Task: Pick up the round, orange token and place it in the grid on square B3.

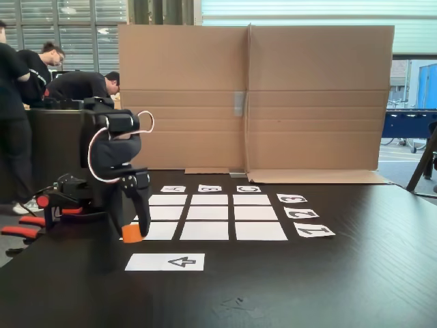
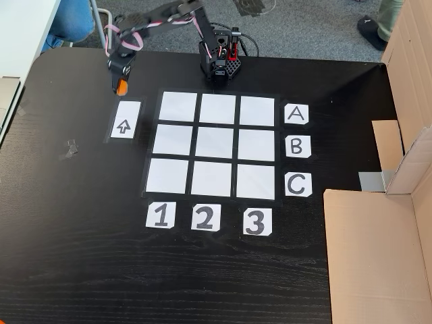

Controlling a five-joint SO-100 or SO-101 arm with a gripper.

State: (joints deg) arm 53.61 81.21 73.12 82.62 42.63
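Observation:
The orange token [image 1: 132, 234] [image 2: 121, 87] sits between the fingers of my black gripper [image 1: 133, 231] [image 2: 121, 84], which is shut on it. It is at or just above the black table; I cannot tell which. It hangs beside the grid [image 1: 209, 213] [image 2: 216, 145], off the corner nearest card A and card 1, just beyond the arrow sheet [image 1: 165, 262] [image 2: 125, 119]. Square B3 [image 1: 209, 199] [image 2: 256, 145] lies bare, in the B line on the side of card 3.
Letter cards [image 2: 297, 146] and number cards [image 2: 204, 217] border the grid. A cardboard wall [image 1: 252, 96] [image 2: 378, 256] stands beyond the letter cards. The arm's base [image 2: 218, 61] [image 1: 68, 195] is at the table edge. People [image 1: 41, 68] stand behind.

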